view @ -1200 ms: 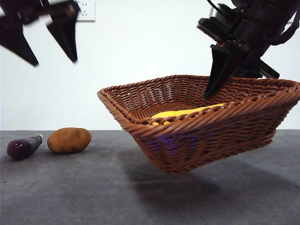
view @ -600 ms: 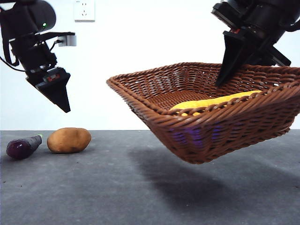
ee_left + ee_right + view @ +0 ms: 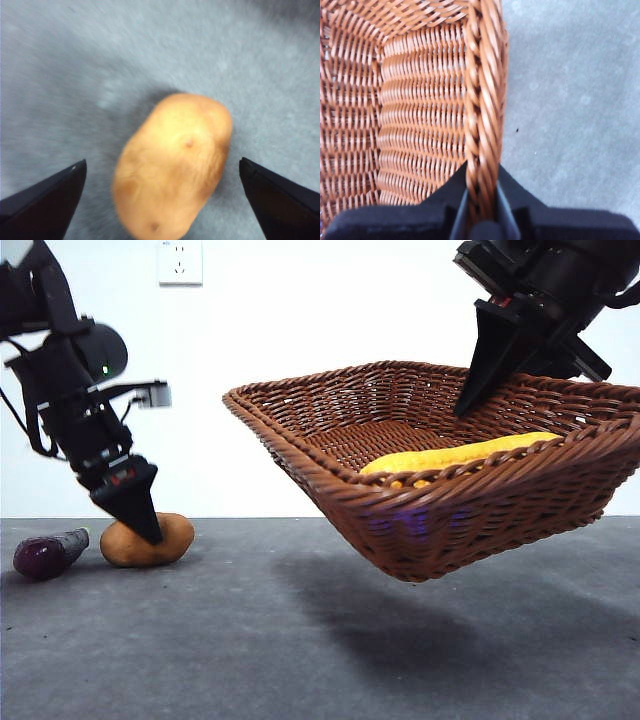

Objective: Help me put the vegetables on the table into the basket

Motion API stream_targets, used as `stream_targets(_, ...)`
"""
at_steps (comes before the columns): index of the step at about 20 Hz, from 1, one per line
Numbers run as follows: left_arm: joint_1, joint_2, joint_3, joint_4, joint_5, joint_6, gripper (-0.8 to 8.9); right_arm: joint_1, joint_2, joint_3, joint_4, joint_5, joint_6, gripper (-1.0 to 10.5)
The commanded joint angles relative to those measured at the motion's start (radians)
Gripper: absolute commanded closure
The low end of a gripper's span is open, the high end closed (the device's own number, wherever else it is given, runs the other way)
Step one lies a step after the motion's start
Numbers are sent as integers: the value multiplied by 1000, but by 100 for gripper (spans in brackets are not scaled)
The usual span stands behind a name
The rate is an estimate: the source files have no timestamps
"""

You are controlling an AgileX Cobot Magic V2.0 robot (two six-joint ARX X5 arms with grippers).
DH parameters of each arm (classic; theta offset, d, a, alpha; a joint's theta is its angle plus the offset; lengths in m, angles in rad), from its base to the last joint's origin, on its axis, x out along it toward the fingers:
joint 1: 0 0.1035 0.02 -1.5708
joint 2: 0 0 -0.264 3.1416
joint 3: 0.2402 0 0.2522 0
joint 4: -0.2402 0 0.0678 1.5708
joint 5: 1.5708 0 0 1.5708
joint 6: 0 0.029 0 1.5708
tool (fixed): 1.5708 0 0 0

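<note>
My right gripper (image 3: 478,390) is shut on the far rim of the wicker basket (image 3: 440,530) and holds it tilted in the air above the table; its jaws pinch the braided rim (image 3: 482,150). The yellow vegetable (image 3: 450,457) lies inside the basket. My left gripper (image 3: 145,525) is open and low over the potato (image 3: 150,540), with one jaw on each side of the potato (image 3: 172,165) in the left wrist view. The purple eggplant (image 3: 48,552) lies on the table (image 3: 200,640) to the left of the potato.
A wall socket (image 3: 180,262) is on the white back wall. The basket's shadow (image 3: 420,640) falls on the table below it.
My left gripper has come down from the upper left to the potato. My right gripper has lifted the basket a little higher and to the right.
</note>
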Motion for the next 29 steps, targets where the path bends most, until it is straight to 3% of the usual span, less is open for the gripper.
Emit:
stream_targets(1,-9,32,-2,14,7,4,280,3,-7,-1,14,-14,4,955)
stream_targets(2,-10,35,-2,28,7,-9,285,3,-7,-1,14,-14,4,955)
stream_targets(3,-10,35,-2,43,6,-20,352,3,-7,-1,15,-13,4,955)
stream_targets(5,-10,35,-2,43,8,-42,645,3,-7,-1,15,-12,4,955)
stream_targets(6,-10,35,-2,29,8,-42,732,3,-7,-1,15,-12,4,955)
stream_targets(9,-10,35,-2,-34,8,-43,824,3,-7,-1,18,-12,6,955)
stream_targets(12,-6,13,14,-53,30,-140,821,3,-7,-1,17,-11,13,955)
stream_targets(16,-4,-141,56,-136,177,-222,819,3,-7,-1,10,16,34,955)
stream_targets(19,-2,-309,55,-351,219,-174,819,3,1,-3,9,27,50,955)
stream_targets(23,-6,-536,44,-525,417,-138,819,6,41,-3,10,26,65,955)
stream_targets(25,-70,-642,44,-523,424,-164,819,6,77,-4,10,25,76,955)
stream_targets(29,-257,-706,44,-538,279,-225,819,49,106,-4,40,13,107,955)
